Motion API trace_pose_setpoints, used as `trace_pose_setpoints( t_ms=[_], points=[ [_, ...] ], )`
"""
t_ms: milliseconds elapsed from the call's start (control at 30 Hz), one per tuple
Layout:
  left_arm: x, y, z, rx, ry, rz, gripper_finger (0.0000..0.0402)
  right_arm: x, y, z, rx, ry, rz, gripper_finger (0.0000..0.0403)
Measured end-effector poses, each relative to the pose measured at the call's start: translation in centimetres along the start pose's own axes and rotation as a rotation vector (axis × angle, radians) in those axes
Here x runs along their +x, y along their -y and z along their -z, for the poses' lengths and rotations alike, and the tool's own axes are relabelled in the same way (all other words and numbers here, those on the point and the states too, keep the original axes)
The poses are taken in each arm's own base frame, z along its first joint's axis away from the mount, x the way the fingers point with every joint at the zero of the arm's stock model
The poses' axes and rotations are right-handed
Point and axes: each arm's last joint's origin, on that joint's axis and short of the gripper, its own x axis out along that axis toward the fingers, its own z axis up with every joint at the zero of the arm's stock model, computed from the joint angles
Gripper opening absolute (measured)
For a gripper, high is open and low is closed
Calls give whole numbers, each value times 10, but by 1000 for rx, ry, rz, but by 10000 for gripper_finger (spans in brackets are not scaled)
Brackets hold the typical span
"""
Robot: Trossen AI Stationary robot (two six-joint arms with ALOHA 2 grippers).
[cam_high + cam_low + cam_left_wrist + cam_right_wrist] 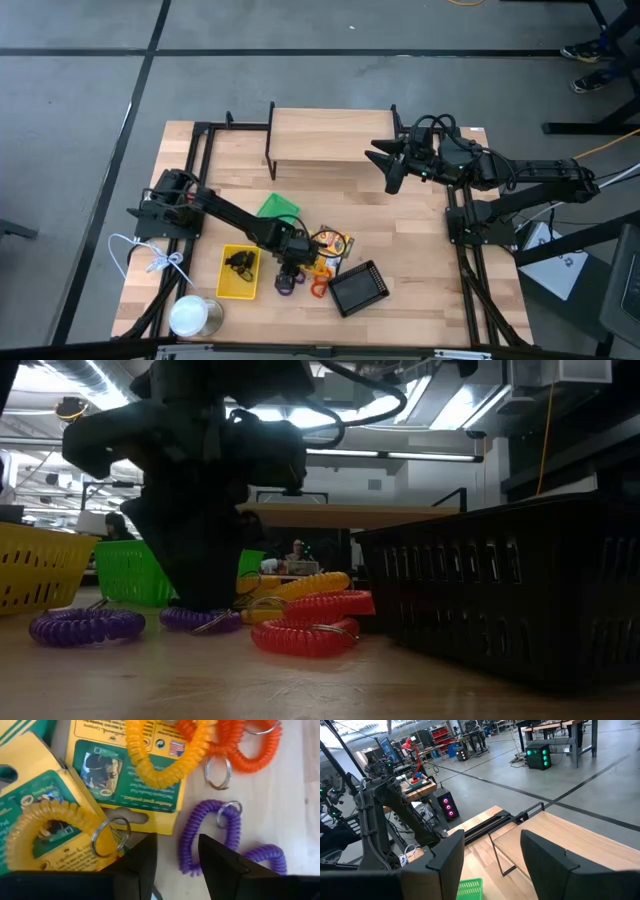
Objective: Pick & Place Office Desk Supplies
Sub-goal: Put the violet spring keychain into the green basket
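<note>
My left gripper [177, 865] points down, open, over a heap of loops and printed boxes [332, 242] at the table's middle front. One end of a purple loop [192, 835] lies between its fingers; whether they touch it I cannot tell. A yellow loop [45, 830] with a key ring lies on a box beside them. Orange loops [310, 635] and a second purple loop [85, 625] lie on the wood. Black clips lie in the yellow tray [238, 272]. My right gripper [492, 865] hangs open, high over the far right.
The green tray [278, 207] stands behind the heap and the black mesh tray [358, 288] to its right. A white can [195, 315] and a white cord [150, 260] are at the front left. A wooden riser [330, 135] spans the far edge.
</note>
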Motion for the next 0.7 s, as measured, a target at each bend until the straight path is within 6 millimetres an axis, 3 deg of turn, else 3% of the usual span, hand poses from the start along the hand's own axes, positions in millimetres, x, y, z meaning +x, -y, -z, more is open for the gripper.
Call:
trace_pose_setpoints(
  t_ms=[200,433,700],
  points=[
    [5,3,1,-13,-9,2,99,0,0,0,-3,-4,1,197],
    [9,11,4,19,-31,32,17,0,0,1,-12,-11,3,197],
    [2,18,-6,3,-49,166,8,0,1,1,-12,-10,5,197]
  ],
)
